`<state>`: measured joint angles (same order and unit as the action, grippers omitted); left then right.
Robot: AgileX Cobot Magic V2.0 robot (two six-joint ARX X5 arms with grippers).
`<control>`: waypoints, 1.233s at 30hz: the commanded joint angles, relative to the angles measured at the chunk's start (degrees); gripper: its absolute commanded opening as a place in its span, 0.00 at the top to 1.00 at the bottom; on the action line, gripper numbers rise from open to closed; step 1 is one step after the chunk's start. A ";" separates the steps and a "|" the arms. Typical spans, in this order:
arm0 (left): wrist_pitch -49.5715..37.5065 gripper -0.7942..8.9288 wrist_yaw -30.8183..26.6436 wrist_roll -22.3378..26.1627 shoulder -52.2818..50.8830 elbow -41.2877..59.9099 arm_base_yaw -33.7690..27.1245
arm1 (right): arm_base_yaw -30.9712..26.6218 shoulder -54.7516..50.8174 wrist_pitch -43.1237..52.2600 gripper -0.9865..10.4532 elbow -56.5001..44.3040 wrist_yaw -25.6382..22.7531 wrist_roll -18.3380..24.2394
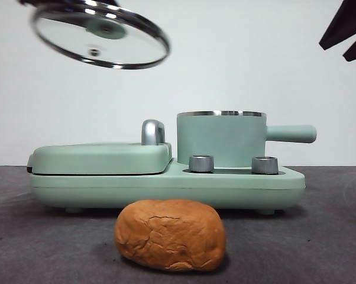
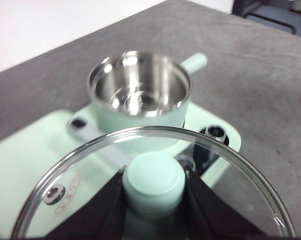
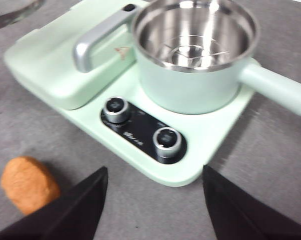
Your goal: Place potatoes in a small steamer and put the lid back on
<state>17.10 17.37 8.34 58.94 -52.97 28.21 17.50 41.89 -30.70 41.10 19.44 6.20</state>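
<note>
The orange-brown bread roll lies on the grey table in front of the appliance; it also shows in the right wrist view. The small mint-green steamer stands uncovered on the appliance's right half, its steel inside empty. My left gripper is shut on the knob of the glass lid and holds it tilted high at the upper left, above the griddle side. My right gripper is open and empty, above the table in front of the control knobs; it shows at the top right of the front view.
The mint-green base carries a closed flat griddle cover with a chrome handle on its left half. Two metal control knobs sit on its front. The steamer's side handle sticks out to the right.
</note>
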 commanded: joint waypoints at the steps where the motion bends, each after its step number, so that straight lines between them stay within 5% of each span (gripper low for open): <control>1: 1.57 0.90 -2.69 -2.03 -4.94 1.25 -0.20 | 2.16 0.44 0.13 0.65 1.03 0.04 0.90; 11: 14.21 0.90 -9.18 -2.62 -15.74 2.86 -0.37 | 12.48 5.03 -0.02 0.65 1.03 0.04 2.23; 28: 18.01 0.90 -10.32 -3.17 -18.51 3.13 -3.32 | 28.72 25.68 11.89 0.60 1.03 -0.24 2.32; 37: 17.97 0.90 -10.36 -2.84 -18.51 3.13 -3.54 | 32.33 35.98 18.60 0.59 1.01 -0.42 9.31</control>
<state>36.69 7.14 5.69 40.42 -49.10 24.58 49.12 76.62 -12.82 41.10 19.20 13.30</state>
